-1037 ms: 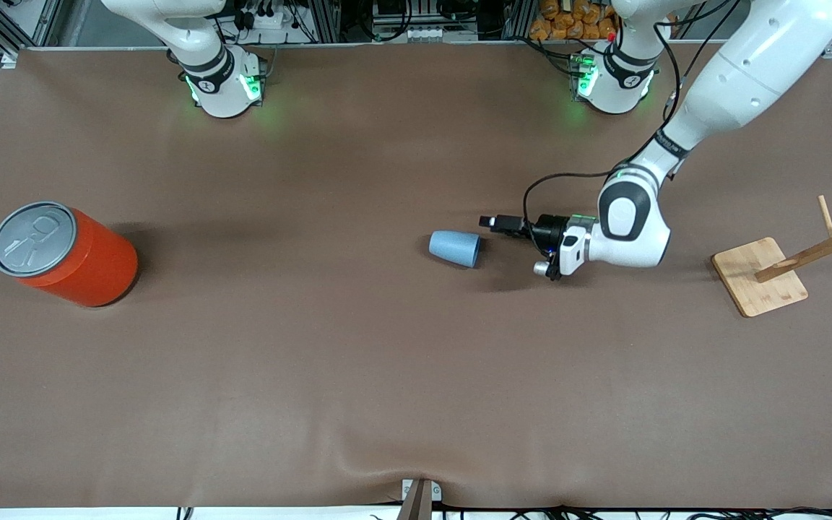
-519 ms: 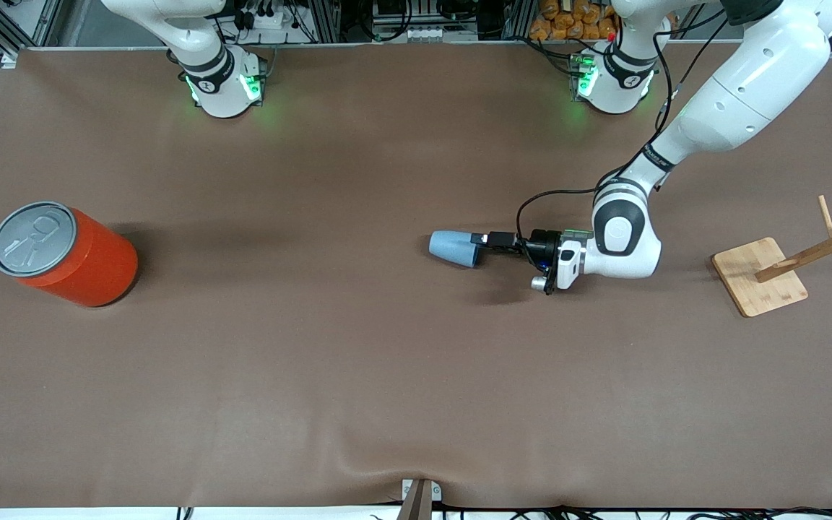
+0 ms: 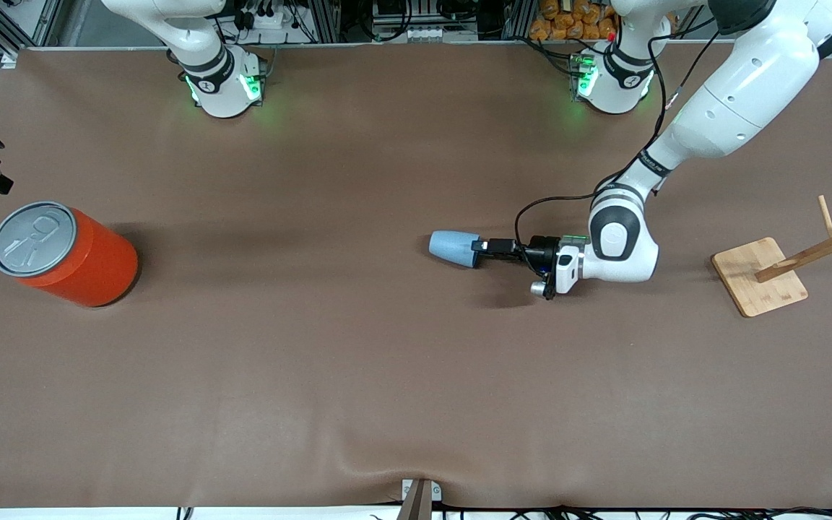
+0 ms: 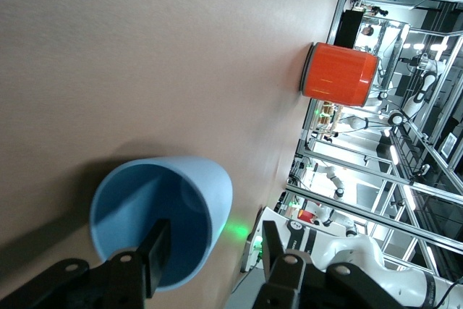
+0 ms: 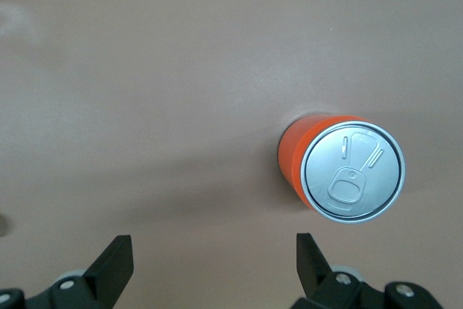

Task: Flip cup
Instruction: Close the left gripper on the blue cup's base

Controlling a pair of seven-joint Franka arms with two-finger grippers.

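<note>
Now the cup (image 3: 455, 248) lies on its side mid-surface (image 3: 358, 361). Left pincer (image 3: 479, 246) is spread partway at its mouth, one finger (image 4: 156, 252) inside, the other outside the rim. Right pincer (image 5: 213, 258), spread wide, waits above the orange can (image 3: 62, 253).

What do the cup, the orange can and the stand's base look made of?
Cup: likely plastic, matte light blue, thin uniform wall, no shine. Orange can: smooth orange body, material unclear, with a grey metallic-looking pull-tab lid. Stand base: light wood, perhaps bamboo, showing banded grain.
</note>
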